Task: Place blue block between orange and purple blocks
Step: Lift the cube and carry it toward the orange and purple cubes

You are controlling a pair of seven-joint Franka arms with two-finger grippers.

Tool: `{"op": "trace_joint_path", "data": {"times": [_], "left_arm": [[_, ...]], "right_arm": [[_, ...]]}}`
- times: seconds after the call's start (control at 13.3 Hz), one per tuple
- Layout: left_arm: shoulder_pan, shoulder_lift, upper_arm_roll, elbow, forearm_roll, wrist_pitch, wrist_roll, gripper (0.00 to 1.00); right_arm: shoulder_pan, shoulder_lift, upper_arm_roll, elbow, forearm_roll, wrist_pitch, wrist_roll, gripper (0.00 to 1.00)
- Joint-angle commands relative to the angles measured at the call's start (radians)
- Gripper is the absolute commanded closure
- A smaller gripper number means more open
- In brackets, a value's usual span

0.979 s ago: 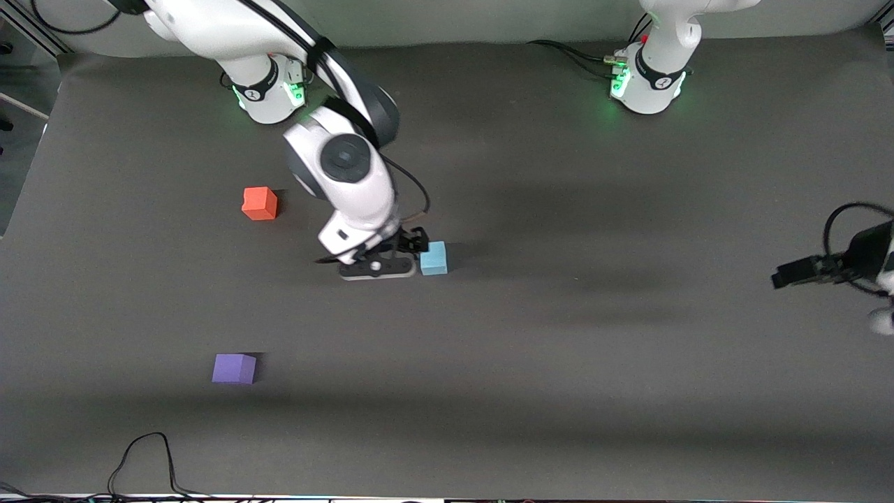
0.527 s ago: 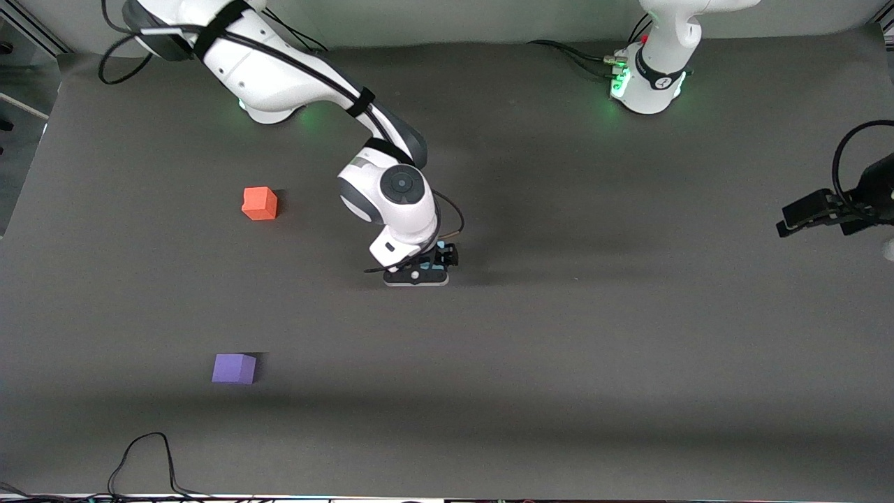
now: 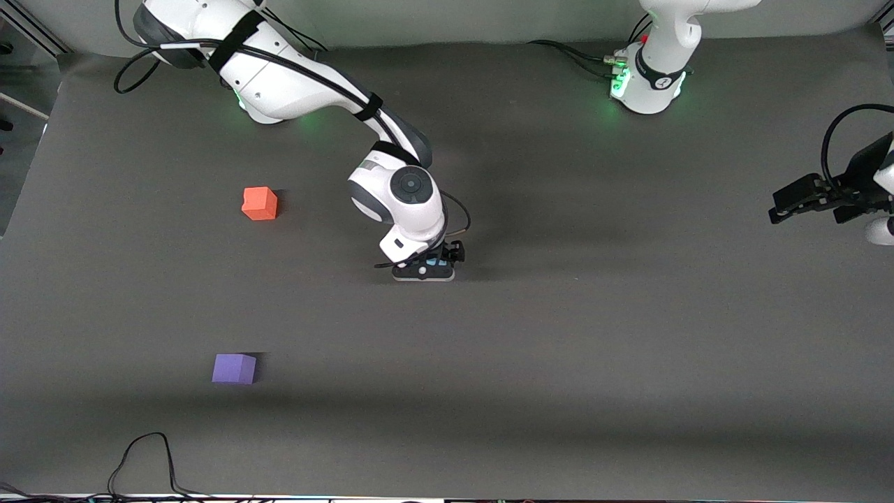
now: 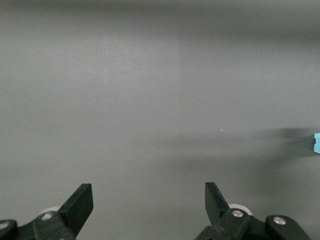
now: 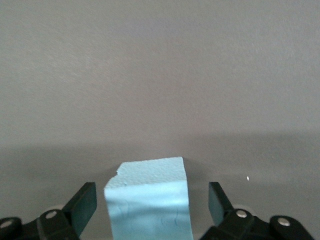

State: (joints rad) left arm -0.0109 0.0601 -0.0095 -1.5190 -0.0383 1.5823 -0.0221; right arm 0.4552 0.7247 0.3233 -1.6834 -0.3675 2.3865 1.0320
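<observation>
Left pincer (image 4: pixel 149 200) spread wide over bare grey table (image 4: pixel 150 100) — blue block (image 4: pixel 317 143) at the edge.

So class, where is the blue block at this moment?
The blue block sits on the table between the open jaws of the right gripper, near the table's middle, farther from the front camera than the purple block.

Three blocks on the table (image 3: pixel 628 349)

The blue block (image 5: pixel 148 200) is set mid-table; the orange block (image 3: pixel 259 203) and, nearer the front edge, the purple block are set toward the right arm's end.

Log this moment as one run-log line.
right gripper: open, straddling blue block | left gripper: open, waiting | orange block, purple block: untouched
</observation>
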Motion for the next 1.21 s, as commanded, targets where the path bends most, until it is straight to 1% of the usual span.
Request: {"op": "trace_joint_path", "data": {"times": [0.0,0.08,0.3,0.38,0.45,0.53,0.6,0.68,0.75,0.83,0.9,0.98,1.05,1.13], "left_arm": [[-0.037,-0.069,0.026,-0.102,0.028,0.048,0.014,0.0],[-0.043,-0.068,0.045,-0.098,0.026,0.042,0.014,0.0],[-0.041,-0.071,0.043,-0.096,0.026,0.033,0.014,0.0],[-0.041,-0.071,0.043,-0.096,0.026,0.033,0.014,0.0],[-0.041,-0.071,0.043,-0.096,0.026,0.031,0.014,0.0],[-0.041,-0.074,0.042,-0.096,0.026,0.031,0.014,0.0],[-0.043,-0.075,0.042,-0.096,0.026,0.031,0.014,0.0],[-0.035,-0.075,0.034,-0.096,0.028,0.031,0.014,0.0],[-0.034,-0.077,0.032,-0.098,0.026,0.03,0.017,0.0],[-0.034,-0.077,0.032,-0.098,0.026,0.03,0.021,0.0],[-0.034,-0.077,0.032,-0.098,0.026,0.03,0.021,0.0],[-0.032,-0.077,0.032,-0.098,0.026,0.03,0.021,0.0],[-0.034,-0.078,0.032,-0.098,0.026,0.03,0.021,0.0],[-0.034,-0.08,0.034,-0.098,0.026,0.03,0.027,0.0]], "right_arm": [[-0.003,-0.007,0.002,-0.019,-0.028,0.005,0.048,0.6],[-0.004,-0.008,0.002,-0.018,-0.028,0.003,0.046,0.75],[-0.03,-0.034,0.006,-0.019,-0.024,-0.016,0.033,0.76],[-0.065,-0.066,0.025,-0.021,-0.019,-0.074,0.004,0.76],[-0.123,-0.096,0.058,-0.019,-0.007,-0.146,-0.054,0.76],[-0.204,-0.137,0.107,-0.021,0.039,-0.217,-0.128,0.76],[-0.27,-0.184,0.129,-0.025,0.106,-0.281,-0.224,0.75],[-0.305,-0.238,0.125,-0.029,0.155,-0.326,-0.315,0.75],[-0.332,-0.281,0.087,-0.029,0.189,-0.378,-0.407,0.75],[-0.337,-0.319,0.021,-0.036,0.218,-0.416,-0.497,0.75],[-0.336,-0.364,-0.059,-0.073,0.244,-0.414,-0.591,0.75],[-0.336,-0.41,-0.14,-0.138,0.274,-0.377,-0.678,0.75],[-0.336,-0.459,-0.226,-0.227,0.318,-0.301,-0.763,0.74],[-0.333,-0.491,-0.292,-0.322,0.39,-0.215,-0.812,0.74]]}}
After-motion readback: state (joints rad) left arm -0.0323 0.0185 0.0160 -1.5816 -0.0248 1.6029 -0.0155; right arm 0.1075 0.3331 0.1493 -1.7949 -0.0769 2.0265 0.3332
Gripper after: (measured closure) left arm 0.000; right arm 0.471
